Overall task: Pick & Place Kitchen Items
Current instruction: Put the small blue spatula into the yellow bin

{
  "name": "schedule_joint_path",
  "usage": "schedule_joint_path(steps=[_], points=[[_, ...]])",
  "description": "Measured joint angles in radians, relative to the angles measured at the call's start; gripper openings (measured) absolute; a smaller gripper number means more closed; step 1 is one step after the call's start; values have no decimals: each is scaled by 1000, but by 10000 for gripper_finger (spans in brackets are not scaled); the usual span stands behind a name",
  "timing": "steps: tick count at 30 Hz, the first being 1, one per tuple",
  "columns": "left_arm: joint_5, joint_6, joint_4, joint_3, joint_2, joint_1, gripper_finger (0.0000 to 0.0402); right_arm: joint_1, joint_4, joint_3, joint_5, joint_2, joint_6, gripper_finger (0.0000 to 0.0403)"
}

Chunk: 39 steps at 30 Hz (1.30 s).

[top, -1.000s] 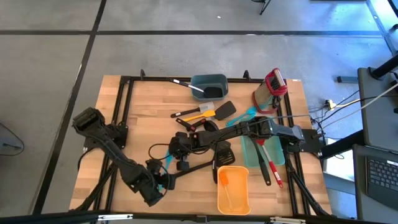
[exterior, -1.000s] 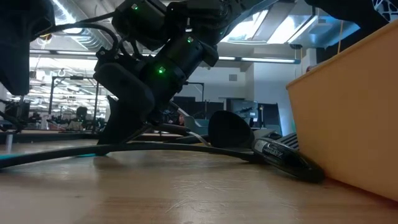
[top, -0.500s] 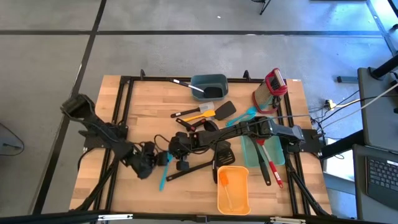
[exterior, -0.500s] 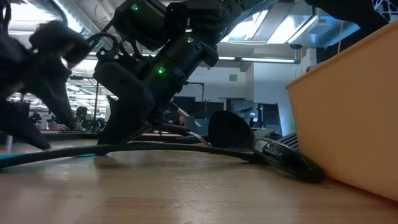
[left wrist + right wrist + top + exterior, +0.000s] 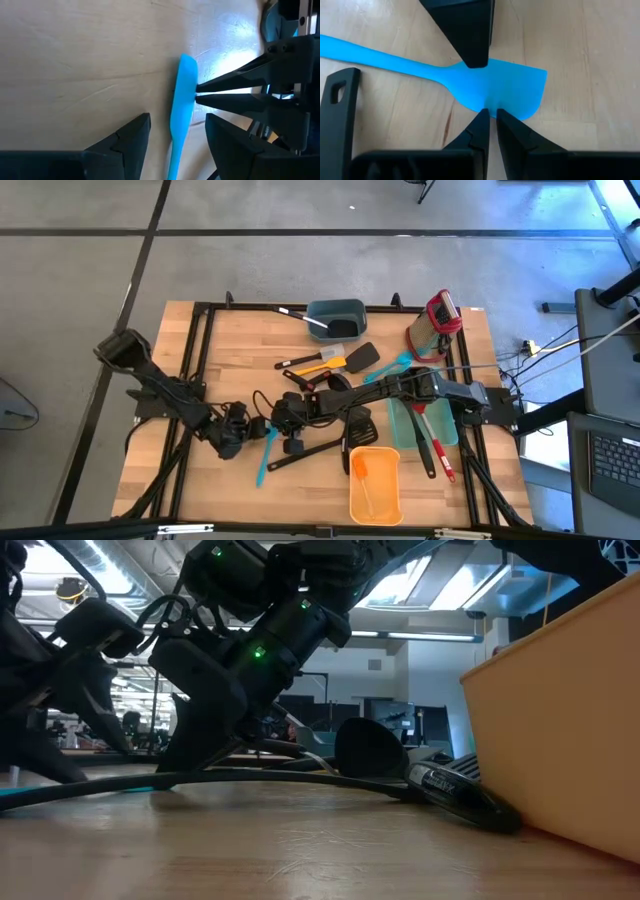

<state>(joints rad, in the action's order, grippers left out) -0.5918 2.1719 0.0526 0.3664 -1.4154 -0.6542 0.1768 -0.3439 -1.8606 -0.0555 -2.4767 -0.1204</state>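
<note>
A teal spatula (image 5: 265,455) lies flat on the wooden table, blade toward the far side; it also shows in the left wrist view (image 5: 182,100) and the right wrist view (image 5: 485,82). My right gripper (image 5: 283,418) reaches in from the table's right and is shut, its tips (image 5: 490,117) at the blade's edge. My left gripper (image 5: 246,438) is open, low over the table beside the spatula. In its wrist view its fingers (image 5: 127,142) stand on either side of the handle without touching it. My right gripper meets the spatula's blade at its side edge (image 5: 192,92) with the tips of its shut fingers (image 5: 220,92). The fingers slant down from the table's right and end at the spatula's edge. The spatula lies flat on the table. Whether the tips press it or only touch it, I cannot tell.
An orange bin (image 5: 375,480) stands at the near edge and a grey-blue bin (image 5: 337,318) at the far edge. Black utensils (image 5: 325,448) lie by the right gripper, and orange and black turners (image 5: 335,362) farther back. A teal tray (image 5: 425,430) with utensils is at the right.
My left gripper has gone from near the table's near edge toward the far edge, up alongside the teal spatula and close to the right gripper. The spatula and the right gripper have kept still.
</note>
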Motion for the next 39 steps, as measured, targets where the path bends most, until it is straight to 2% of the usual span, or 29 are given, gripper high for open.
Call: schedule_joint_path(steps=[8,14,19,24,30,39], points=[[-48,-20,107,-1,-77,23,191,0,3,0,1,0,-22,39],[-39,-37,247,3,-132,31,191,0,10,0,1,-2,-22,39],[-32,-82,293,-2,-136,35,188,-6,11,0,-4,-2,-21,40],[-16,-84,294,-3,-136,27,139,-11,11,0,-4,-2,-18,40],[-31,-40,290,-3,-137,14,22,-14,12,0,-7,-2,-14,40],[1,-15,265,-1,-132,3,5,-14,12,0,-7,-2,-14,40]])
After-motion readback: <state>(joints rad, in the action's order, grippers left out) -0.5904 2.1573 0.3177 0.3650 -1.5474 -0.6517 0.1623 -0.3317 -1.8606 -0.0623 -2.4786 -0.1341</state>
